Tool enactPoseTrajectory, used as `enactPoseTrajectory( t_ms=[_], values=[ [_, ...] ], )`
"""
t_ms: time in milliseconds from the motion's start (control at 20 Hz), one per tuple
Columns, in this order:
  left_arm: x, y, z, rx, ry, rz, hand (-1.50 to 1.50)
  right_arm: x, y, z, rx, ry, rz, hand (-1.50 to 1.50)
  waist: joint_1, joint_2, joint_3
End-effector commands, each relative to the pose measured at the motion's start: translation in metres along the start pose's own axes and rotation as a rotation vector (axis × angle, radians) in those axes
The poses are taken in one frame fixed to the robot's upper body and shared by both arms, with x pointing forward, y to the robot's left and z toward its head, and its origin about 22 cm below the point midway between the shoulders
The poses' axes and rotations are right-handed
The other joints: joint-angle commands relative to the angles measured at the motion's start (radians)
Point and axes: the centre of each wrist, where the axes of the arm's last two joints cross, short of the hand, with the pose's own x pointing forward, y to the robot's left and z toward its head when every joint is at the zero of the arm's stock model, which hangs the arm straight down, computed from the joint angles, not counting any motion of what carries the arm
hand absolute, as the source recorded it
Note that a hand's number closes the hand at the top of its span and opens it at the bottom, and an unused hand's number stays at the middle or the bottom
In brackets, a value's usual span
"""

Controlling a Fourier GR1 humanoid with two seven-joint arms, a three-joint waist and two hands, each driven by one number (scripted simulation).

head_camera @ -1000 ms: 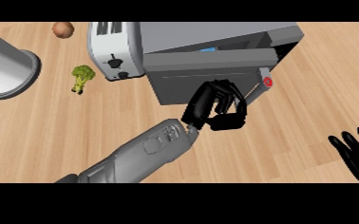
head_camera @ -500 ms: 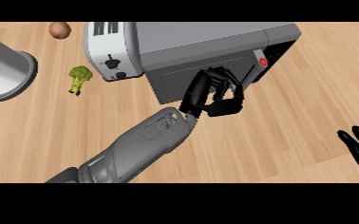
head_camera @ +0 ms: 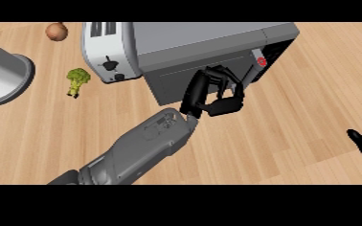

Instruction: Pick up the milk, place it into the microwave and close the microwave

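— What do we see, biggest first?
— The wooden counter (head_camera: pixel 297 115), then the microwave (head_camera: pixel 205 38) at 12 o'clock. Its door (head_camera: pixel 173 82) stands closed, with a dark control panel at its 3 o'clock end. Our left forearm (head_camera: pixel 141 148) comes in from 7 o'clock.
— Any writing?
— Only a red mark (head_camera: pixel 262 61) on the end of the door handle, too small for us to read.
— What else?
— A toaster (head_camera: pixel 106 52) just beside the microwave at 10 o'clock, and a grey pot (head_camera: pixel 10 76) cut off at 9.
— The hands?
— Our left hand (head_camera: pixel 212 93) lies against the door, fingers curled, holding nothing we can see. Smaller still are the broccoli (head_camera: pixel 76 79) at 9 and a brown round thing (head_camera: pixel 56 31) at 11. Our right hand (head_camera: pixel 354 138) is a black tip at 4 o'clock; open or closed, we cannot tell.
— And the milk?
— Hidden from us; the door covers the microwave's inside
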Motion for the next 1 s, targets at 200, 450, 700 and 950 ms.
enactPoseTrajectory(
  t_ms=[200, 450, 700, 950],
  values=[
    [0.0, 0.019, -0.021, 0.136, -0.04, -0.026, 1.5, 0.007, 0.003, -0.007, 0.076, -0.016, -0.022, -1.5, -0.008, 0.022, -0.001],
    [-0.001, 0.02, -0.021, 0.151, -0.05, -0.017, 1.5, 0.009, 0.007, -0.009, 0.11, -0.012, -0.045, -1.5, -0.017, 0.023, -0.001],
    [0.002, 0.019, -0.023, 0.157, -0.069, -0.012, 1.5, 0.013, 0.006, -0.012, 0.131, -0.018, -0.044, -1.5, -0.023, 0.028, 0.0],
    [-0.003, 0.019, -0.021, 0.169, -0.083, -0.024, 1.5, 0.017, 0.008, -0.014, 0.151, -0.015, -0.048, -1.5, -0.027, 0.029, -0.001]
  ],
)
